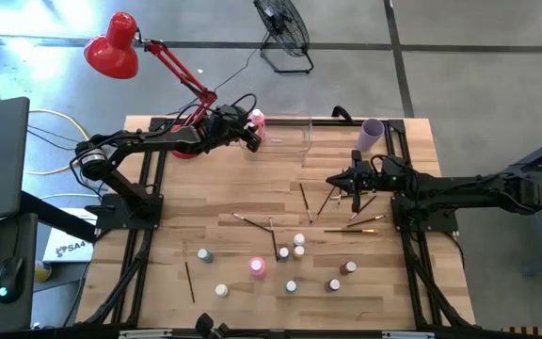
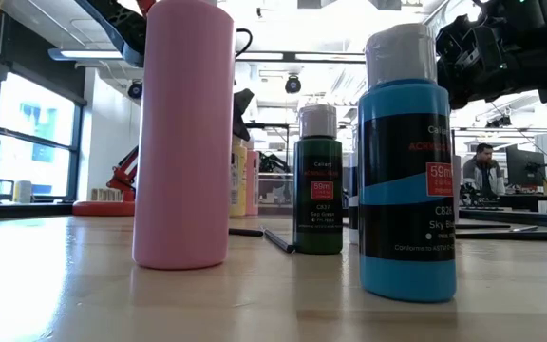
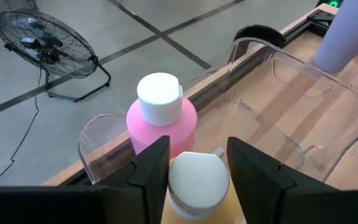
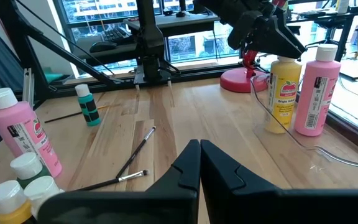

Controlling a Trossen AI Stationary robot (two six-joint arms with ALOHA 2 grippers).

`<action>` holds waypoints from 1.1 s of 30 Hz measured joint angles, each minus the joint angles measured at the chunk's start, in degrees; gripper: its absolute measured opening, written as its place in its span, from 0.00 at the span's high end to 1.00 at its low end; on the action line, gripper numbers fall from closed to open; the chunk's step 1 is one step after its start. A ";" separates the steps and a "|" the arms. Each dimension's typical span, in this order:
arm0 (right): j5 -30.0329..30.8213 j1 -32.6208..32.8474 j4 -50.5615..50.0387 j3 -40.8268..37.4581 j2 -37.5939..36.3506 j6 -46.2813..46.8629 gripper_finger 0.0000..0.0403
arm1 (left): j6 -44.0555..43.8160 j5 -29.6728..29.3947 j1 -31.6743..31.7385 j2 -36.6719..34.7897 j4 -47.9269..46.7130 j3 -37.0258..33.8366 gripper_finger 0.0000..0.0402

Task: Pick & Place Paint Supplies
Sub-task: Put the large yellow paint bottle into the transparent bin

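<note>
Wooden tabletop (image 1: 215,226) with a red desk lamp (image 1: 113,45) off the back-left corner and a floor fan (image 1: 282,28) behind. Left gripper (image 3: 197,163) is up at the back edge, fingers clamped around a yellow paint bottle (image 3: 199,186) in the clear bin (image 3: 303,93), right next to a pink bottle (image 3: 161,118) already in there. Tiny white-capped bottles (image 1: 291,247) and a third pink bottle (image 1: 257,267) sit mid-table, with paintbrushes (image 1: 305,201) scattered around. Right gripper (image 4: 200,163) hangs over the brushes, fingers together, nothing held. Lilac cup (image 1: 372,134) stands beside the bin.
</note>
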 joint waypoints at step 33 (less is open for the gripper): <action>0.00 0.01 -0.04 0.00 0.00 0.00 0.99 | 1.81 -0.07 0.00 -0.04 -2.12 0.00 0.38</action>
